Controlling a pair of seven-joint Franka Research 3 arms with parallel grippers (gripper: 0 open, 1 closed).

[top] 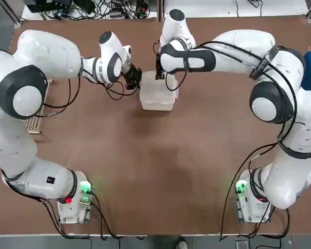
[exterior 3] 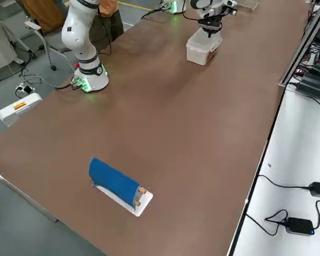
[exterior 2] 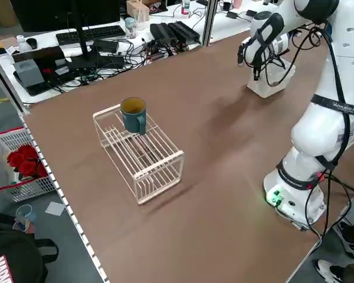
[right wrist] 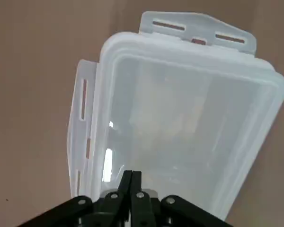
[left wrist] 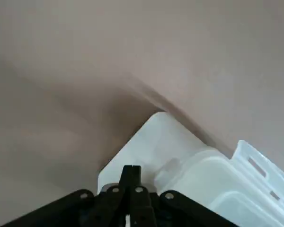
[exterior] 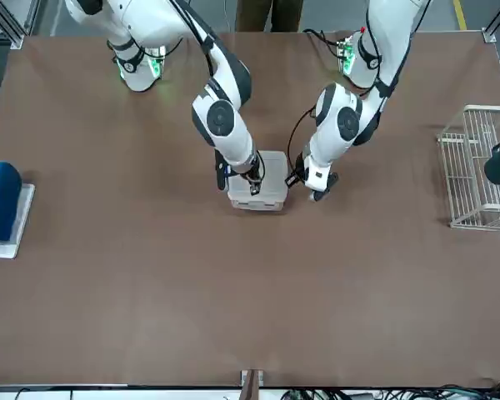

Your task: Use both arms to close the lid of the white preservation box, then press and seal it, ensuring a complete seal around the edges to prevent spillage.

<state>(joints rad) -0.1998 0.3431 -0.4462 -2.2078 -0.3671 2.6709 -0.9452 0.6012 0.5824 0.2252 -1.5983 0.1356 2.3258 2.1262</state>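
Two robot hands with fingers pressed together: right hand (top: 159, 74) poised over the lidded white preservation box (top: 157, 96) on the brown table (top: 160, 171), left hand (top: 134, 79) just beside its edge.

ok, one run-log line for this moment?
lid: down on white preservation box | right claw: shut, tip on lid edge | left claw: shut, at box's side tab | clip tabs: flared out
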